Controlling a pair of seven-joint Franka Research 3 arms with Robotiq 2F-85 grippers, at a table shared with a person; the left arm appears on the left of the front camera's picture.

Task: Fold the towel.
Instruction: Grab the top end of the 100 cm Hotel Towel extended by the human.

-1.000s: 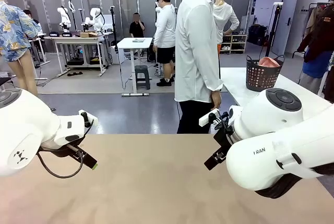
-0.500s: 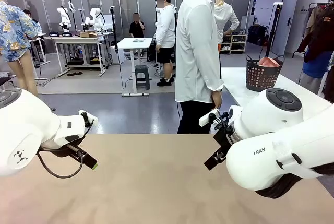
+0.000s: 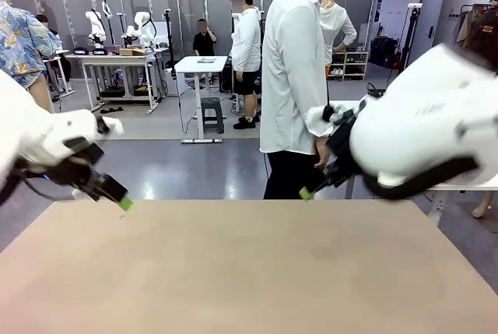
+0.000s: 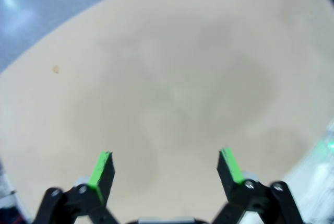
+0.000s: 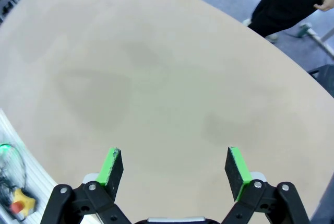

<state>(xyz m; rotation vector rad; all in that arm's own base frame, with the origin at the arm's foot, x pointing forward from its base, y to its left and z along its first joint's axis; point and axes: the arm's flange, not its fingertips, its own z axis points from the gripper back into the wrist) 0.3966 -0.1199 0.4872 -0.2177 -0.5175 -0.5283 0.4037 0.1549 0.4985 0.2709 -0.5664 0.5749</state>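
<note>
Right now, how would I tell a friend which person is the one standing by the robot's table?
Start at the big tan table and look across to its far edge, a little right of the middle. The person stands right there, nearest of all, in a long white shirt and black trousers. The other person in white is farther back and wears a black cap and black shorts.

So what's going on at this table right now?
Nothing is being handled yet. The left gripper and the right gripper both hang open above the far part of the tan table, and neither holds anything. A person in a white shirt stands just beyond the far edge with an arm hanging down. The folding has not begun.
</note>
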